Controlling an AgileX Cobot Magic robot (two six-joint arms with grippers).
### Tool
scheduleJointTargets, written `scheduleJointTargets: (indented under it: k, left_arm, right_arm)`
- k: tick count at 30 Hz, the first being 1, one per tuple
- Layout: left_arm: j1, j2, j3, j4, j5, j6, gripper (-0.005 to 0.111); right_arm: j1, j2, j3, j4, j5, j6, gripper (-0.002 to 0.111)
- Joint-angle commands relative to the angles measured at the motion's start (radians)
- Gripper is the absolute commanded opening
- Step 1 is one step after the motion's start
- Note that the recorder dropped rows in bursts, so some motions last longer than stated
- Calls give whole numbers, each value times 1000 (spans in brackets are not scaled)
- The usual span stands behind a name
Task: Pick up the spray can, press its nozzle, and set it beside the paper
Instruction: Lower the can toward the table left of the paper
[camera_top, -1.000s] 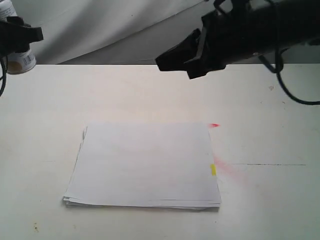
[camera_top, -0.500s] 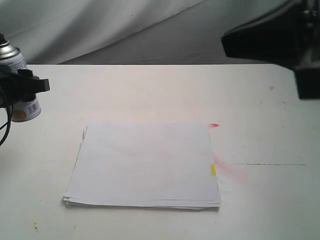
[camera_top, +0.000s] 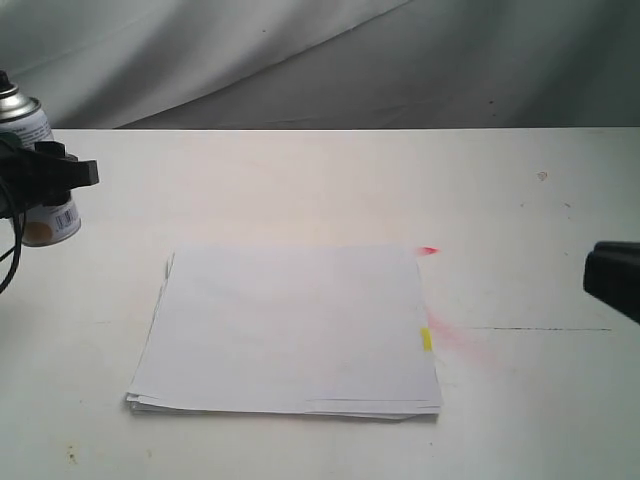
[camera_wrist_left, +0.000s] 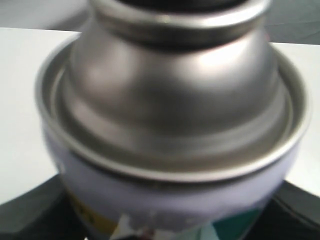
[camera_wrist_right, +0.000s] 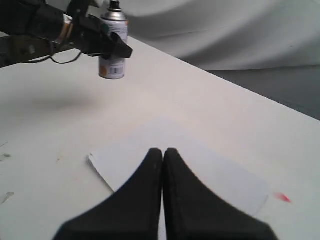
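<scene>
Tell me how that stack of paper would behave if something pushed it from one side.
The paper looks like loose sheets, with uneven edges at one front corner, so a push would likely fan the top ones out. The stack looks thin, so lifted by one edge it would probably droop.

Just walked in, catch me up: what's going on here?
The left gripper is clamped around a small white-labelled aerosol spray can with a silver shoulder, holding it upright at the white table's left side, apart from the stack of plain white paper in the middle. The right gripper is shut and empty, off to the right. Whether the can touches the table is unclear.
</scene>
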Motion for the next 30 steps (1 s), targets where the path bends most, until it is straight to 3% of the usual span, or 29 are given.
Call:
scheduleJointTargets:
  k: [1,19,26,28,30]
  left_arm:
    - [3,-15,-1,10,18,-6,0]
    - [3,-28,-1,10,13,0,0]
    - [3,-182,-1,10,9,14,0]
    - [3,-235,-22,-54,-20,150,0]
    - [3,-264,-73,-356,-25,463,0]
  right_arm:
    - [-5,-24,112,21,-109,5,0]
    - [-5,-24,135,21,-90,5,0]
    - [-5,-24,135,21,-90,5,0]
    - [-5,-24,135,21,-90,5,0]
    - [-5,-24,135,21,-90,5,0]
